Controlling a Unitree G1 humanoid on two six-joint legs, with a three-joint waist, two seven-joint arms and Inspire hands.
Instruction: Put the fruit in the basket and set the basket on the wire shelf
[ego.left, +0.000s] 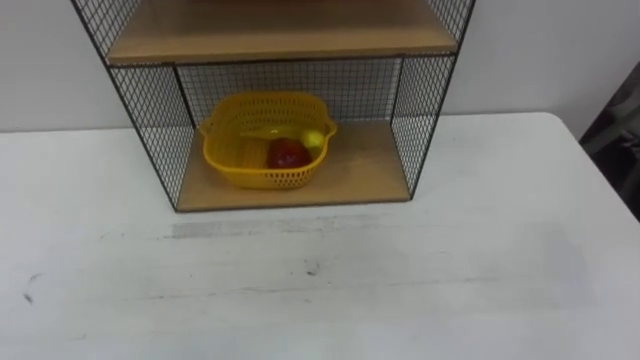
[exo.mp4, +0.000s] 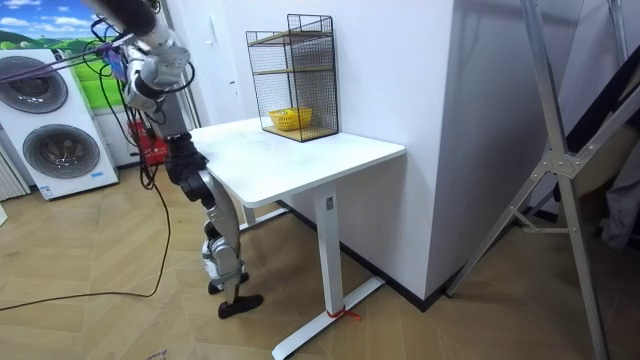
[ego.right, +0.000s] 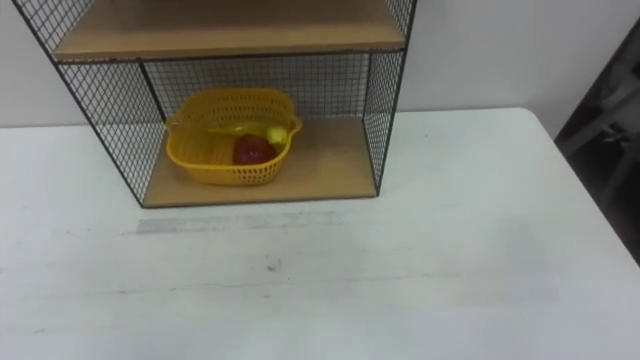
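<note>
yellow basket (ego.left: 265, 140) with the fruit (ego.left: 288, 154) sits on the wire shelf (ego.left: 360, 168) lower board, hands' state can't tell, I'd back away without jolting the table (ego.left: 420, 280)

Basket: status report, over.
Copy: yellow basket on the bottom board of the wire shelf, left of middle. Red fruit and yellow fruit inside it. Robot stands at the white table.

One wire shelf (ego.left: 140, 110), one yellow basket (ego.left: 240, 165), one red fruit (ego.left: 288, 154), two yellow fruits (ego.left: 314, 139), one white table (ego.left: 400, 280)
</note>
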